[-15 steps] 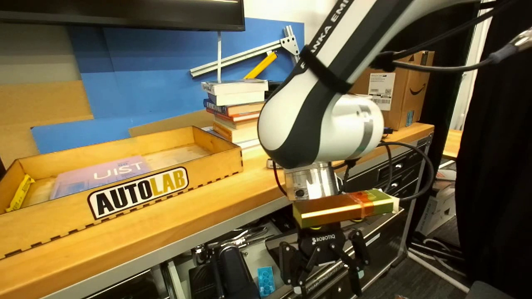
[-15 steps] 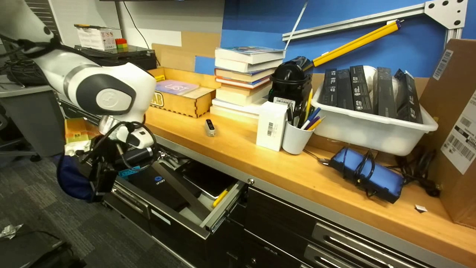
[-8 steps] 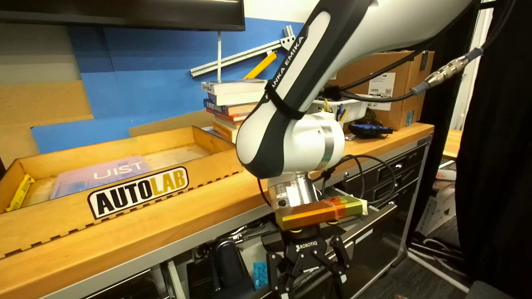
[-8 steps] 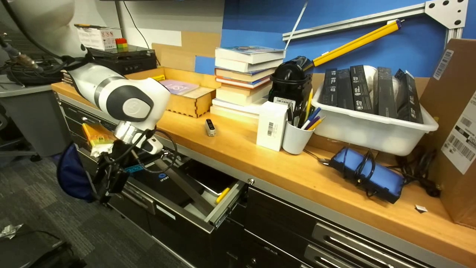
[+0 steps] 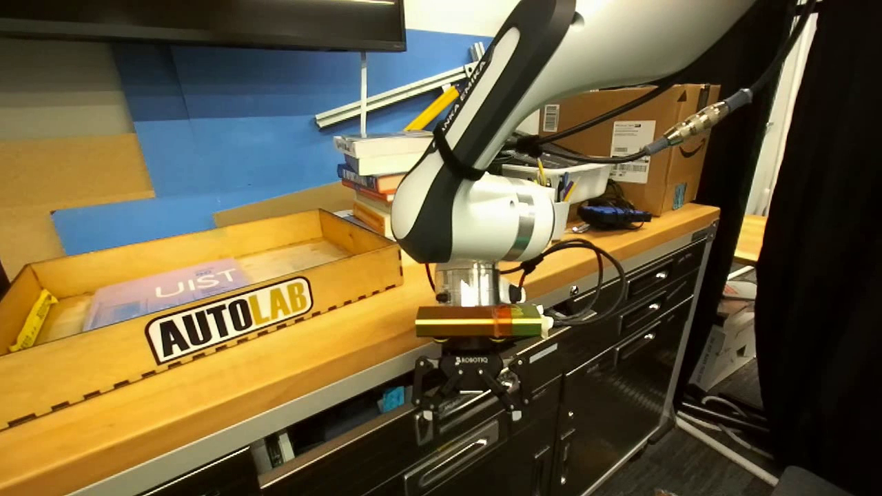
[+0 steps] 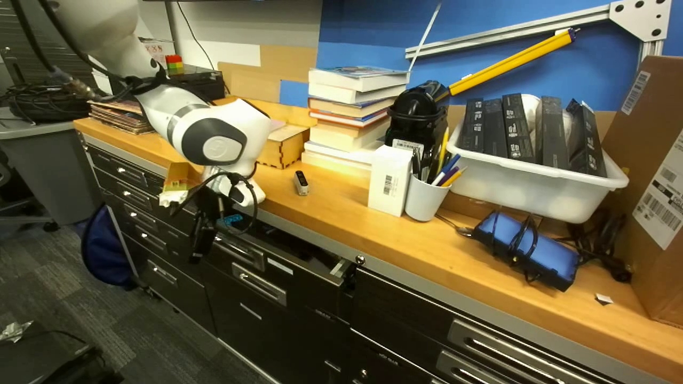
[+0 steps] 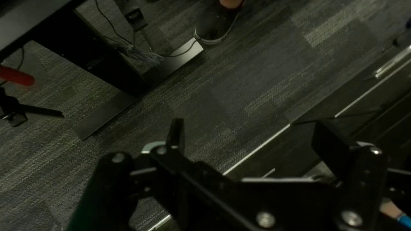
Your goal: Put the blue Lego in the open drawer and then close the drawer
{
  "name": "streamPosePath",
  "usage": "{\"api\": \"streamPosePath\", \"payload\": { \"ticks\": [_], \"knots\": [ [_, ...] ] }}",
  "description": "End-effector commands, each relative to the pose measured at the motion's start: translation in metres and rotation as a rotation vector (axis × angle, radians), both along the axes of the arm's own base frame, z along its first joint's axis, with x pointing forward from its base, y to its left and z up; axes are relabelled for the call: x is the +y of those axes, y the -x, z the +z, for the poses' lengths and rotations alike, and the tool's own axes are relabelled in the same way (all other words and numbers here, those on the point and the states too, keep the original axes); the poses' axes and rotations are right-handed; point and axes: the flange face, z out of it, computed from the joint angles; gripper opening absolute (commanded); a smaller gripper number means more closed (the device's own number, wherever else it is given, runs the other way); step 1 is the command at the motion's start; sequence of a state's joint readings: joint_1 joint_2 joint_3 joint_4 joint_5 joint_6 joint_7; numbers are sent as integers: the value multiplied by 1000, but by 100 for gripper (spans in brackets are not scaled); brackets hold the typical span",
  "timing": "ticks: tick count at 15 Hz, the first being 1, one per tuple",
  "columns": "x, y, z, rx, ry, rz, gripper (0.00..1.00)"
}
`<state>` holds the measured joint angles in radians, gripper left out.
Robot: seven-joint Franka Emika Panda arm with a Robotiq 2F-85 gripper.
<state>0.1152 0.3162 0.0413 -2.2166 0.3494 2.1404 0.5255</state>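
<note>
- So the blue Lego is sitting inside the drawer, tucked behind its front and peeking over the edge in both exterior views. I'm not seeing enough of it to say if it's lying flat or leaning.
- The drawer itself is sticking out only partway from under the desk, so it's not closed yet.
- The claw is hanging just in front of that drawer, pointing down. Its fingers are standing wide apart and it's gripping zilch. Whether it's touching the drawer, I'm not able to tell.
- There's an orange-and-gold block riding right above the fingers, btw.
- Up on the desk, a wooden tray is showing off its AUTOLAB sign, and a flat lavender piece marked UIST is lying in it.
- A stack of books is standing near the tray's end, with a small gadget lying in front.
- A tall white box is standing right beside a pen cup.
- Next to those, a white bin is holding a row of black boxes, and a blue device wrapped in cable is lying in front of it.
- The wrist view is mostly showing carpet, with somebody's shoe poking in near the top edge.
</note>
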Motion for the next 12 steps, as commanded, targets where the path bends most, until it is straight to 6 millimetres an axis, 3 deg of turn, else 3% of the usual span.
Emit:
{"api": "streamPosePath", "payload": {
  "ticks": [1, 6, 12],
  "knots": [
    [-2, -24, -4, -40, 58, -157, 100],
    [2, -14, 4, -42, 100, -240, 100],
    [29, 2, 0, 84, 90, -40, 100]
  ]
}}
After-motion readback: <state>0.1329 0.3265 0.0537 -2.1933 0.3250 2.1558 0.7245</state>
